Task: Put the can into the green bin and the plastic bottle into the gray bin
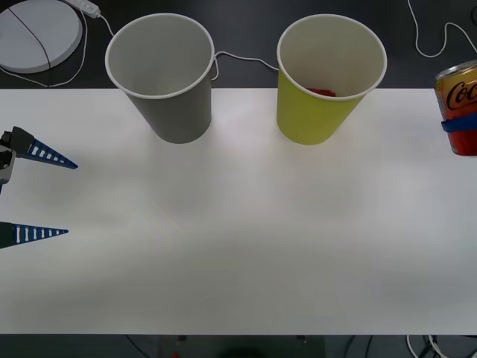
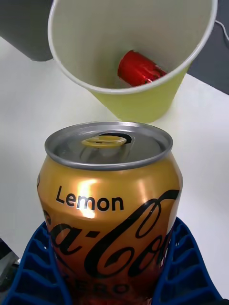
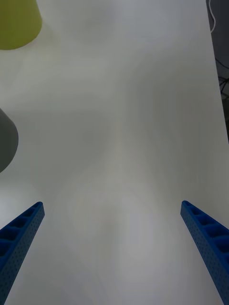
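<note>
An orange-gold Coca-Cola can (image 1: 458,104) (image 2: 110,205) with a silver top hangs upright at the far right edge of the table, with my right gripper (image 1: 460,128) (image 2: 112,267) shut on its lower body. The green bin (image 1: 328,78) (image 2: 143,102) stands at the back right, left of the held can; a red can (image 2: 139,69) (image 1: 322,92) lies inside it. At the back left stands the gray bin (image 1: 164,74) (image 3: 7,143). My left gripper (image 1: 63,198) (image 3: 112,243) rests open at the table's left edge. The plastic bottle is out of view.
The white table (image 1: 238,246) stretches wide in front of both bins. Behind the table, a white round disc (image 1: 37,33) and white cables (image 1: 238,58) lie on the dark floor.
</note>
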Controlling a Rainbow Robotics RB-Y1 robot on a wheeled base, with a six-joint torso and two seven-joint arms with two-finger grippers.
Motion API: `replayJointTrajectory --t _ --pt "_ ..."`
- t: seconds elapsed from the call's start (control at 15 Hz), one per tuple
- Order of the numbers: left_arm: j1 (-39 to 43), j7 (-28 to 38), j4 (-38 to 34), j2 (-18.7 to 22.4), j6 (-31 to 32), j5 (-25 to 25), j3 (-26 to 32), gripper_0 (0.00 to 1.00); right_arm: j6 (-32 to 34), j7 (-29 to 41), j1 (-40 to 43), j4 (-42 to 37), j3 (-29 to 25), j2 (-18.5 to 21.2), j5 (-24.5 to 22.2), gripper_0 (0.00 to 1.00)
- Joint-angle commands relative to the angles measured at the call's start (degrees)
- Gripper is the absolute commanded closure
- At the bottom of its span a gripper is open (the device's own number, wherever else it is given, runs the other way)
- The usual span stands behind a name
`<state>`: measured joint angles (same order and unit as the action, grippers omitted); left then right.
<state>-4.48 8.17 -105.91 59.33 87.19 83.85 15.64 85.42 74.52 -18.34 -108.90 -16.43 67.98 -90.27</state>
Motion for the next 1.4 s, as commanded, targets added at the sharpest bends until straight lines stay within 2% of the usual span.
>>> replayJointTrajectory --t 0.07,0.2,0.33,0.53,0.73,0.87,1.0,1.2,1.27,1.33,1.4 --pt "0.0 0.0 0.0 0.0 0.0 0.0 0.0 0.0 0.6 0.0 -11.2 5.7 8.8 0.8 -0.3 1.0" --pt "0.0 0.0 0.0 0.0 0.0 0.0 0.0 0.0 0.6 -0.6 -21.7 12.2 18.0 0.0 -0.7 1.0" --pt "0.0 0.0 0.0 0.0 0.0 0.0 0.0 0.0 0.6 -2.1 -30.4 19.5 25.2 -2.7 -1.5 1.0" --pt "0.0 0.0 0.0 0.0 0.0 0.0 0.0 0.0 -0.1 -3.9 -40.6 28.1 33.1 -6.8 -4.7 1.0" --pt "0.0 0.0 0.0 0.0 0.0 0.0 0.0 0.0 -1.9 -3.9 -46.9 33.7 38.0 -11.5 -10.3 1.0" --pt "0.0 0.0 0.0 0.0 0.0 0.0 0.0 0.0 -4.2 -3.9 -49.2 36.9 40.0 -14.2 -11.6 1.0" --pt "0.0 0.0 0.0 0.0 0.0 0.0 0.0 0.0 -5.7 -6.1 -50.5 40.8 40.2 -17.7 -12.8 1.0" --pt "0.0 0.0 0.0 0.0 0.0 0.0 0.0 0.0 -5.9 -6.8 -51.4 41.4 40.2 -19.6 -15.4 1.0" --pt "0.0 0.0 0.0 0.0 0.0 0.0 0.0 0.0 -5.9 -6.8 -51.4 41.4 40.2 -19.6 -15.6 0.95" --pt "0.0 0.0 0.0 0.0 0.0 0.0 0.0 0.0 -5.9 -7.3 -51.4 41.1 40.2 -19.6 -15.7 0.78" --pt "0.0 0.0 0.0 0.0 0.0 0.0 0.0 0.0 -5.9 -7.8 -51.4 41.1 40.2 -19.6 -15.7 0.56"
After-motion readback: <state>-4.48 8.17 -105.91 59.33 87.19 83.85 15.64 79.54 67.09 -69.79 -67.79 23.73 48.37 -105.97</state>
